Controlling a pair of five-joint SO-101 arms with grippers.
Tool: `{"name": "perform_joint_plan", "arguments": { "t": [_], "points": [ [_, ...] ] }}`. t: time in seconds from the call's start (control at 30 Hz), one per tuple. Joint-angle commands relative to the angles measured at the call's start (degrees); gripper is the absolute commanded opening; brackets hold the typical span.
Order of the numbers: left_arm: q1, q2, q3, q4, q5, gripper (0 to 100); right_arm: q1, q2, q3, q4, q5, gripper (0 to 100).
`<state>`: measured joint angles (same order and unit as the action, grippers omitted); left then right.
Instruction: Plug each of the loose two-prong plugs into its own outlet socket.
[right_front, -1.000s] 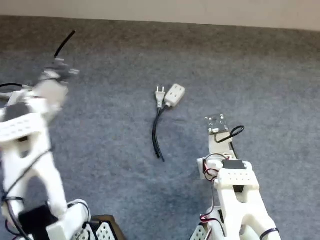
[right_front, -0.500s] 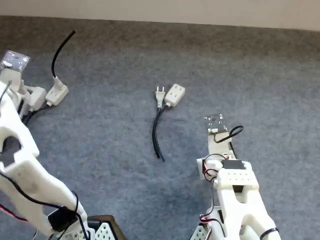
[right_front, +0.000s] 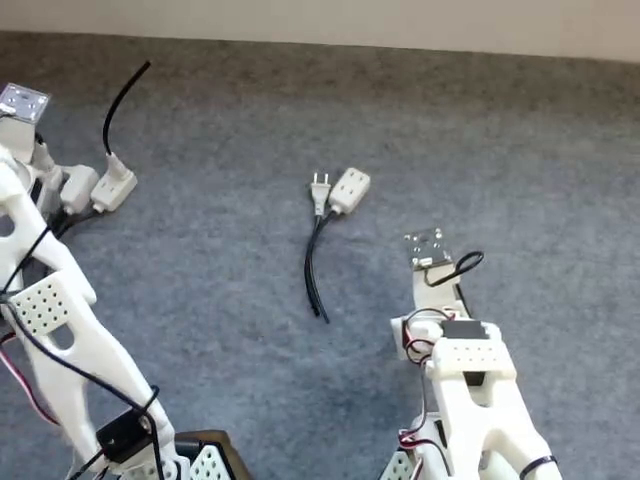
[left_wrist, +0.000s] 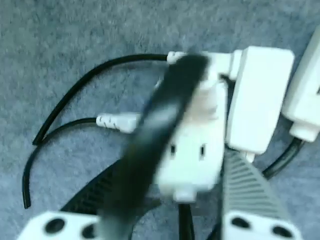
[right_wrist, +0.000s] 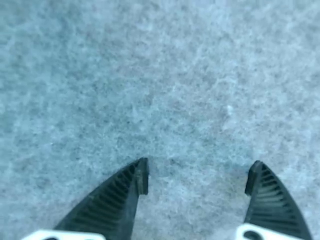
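**One pair being handled far left, another pair not yet joined in the middle**

The left gripper (right_front: 60, 193) is far to the left of the middle socket (right_front: 350, 188), down at another socket (left_wrist: 192, 150) whose two slots face its camera. The view there is smeared, so I cannot tell if it grips this socket. A plug (left_wrist: 117, 121) lies close beside it. Just left of the middle socket lies its own plug (right_front: 319, 185), not inserted. The right gripper (right_wrist: 198, 167) is spread wide above bare carpet (right_wrist: 150, 75), nearer to the robot than the middle socket and a little to the right. In my judgement the next move calls for a firm hold on one piece and for lining up the prongs with the slots.
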<state>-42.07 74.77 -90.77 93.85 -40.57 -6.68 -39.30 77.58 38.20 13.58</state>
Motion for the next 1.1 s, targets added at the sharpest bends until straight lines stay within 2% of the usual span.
{"name": "perform_joint_plan", "arguments": {
  "t": [0.0,0.13,0.37,0.57,0.7,0.87,1.07],
  "points": [
    [0.5,-1.8,-4.4,4.4,1.6,37,-1.0,-1.0,0.1,-0.7,0.6,31.0],
    [0.6,-7.2,-4.3,4.6,6.4,37,-1.0,-1.0,0.2,-0.7,0.6,31.0],
    [2.8,-17.4,-3.9,6.9,7.5,37,-1.0,-1.0,0.2,-0.7,0.7,31.0],
    [6.6,-24.4,-4.0,6.9,13.5,30,-1.4,-1.0,0.2,-0.7,0.8,31.0],
    [12.0,-28.0,-4.3,6.9,13.5,24,-1.4,-1.0,0.2,-0.7,0.8,31.0],
    [19.2,-33.0,-3.1,7.1,13.9,24,-1.3,-1.0,0.2,-0.7,0.8,31.0],
    [31.8,-33.3,10.0,7.2,16.4,24,-1.0,-1.0,0.2,-0.7,0.6,31.0]
  ]
}}
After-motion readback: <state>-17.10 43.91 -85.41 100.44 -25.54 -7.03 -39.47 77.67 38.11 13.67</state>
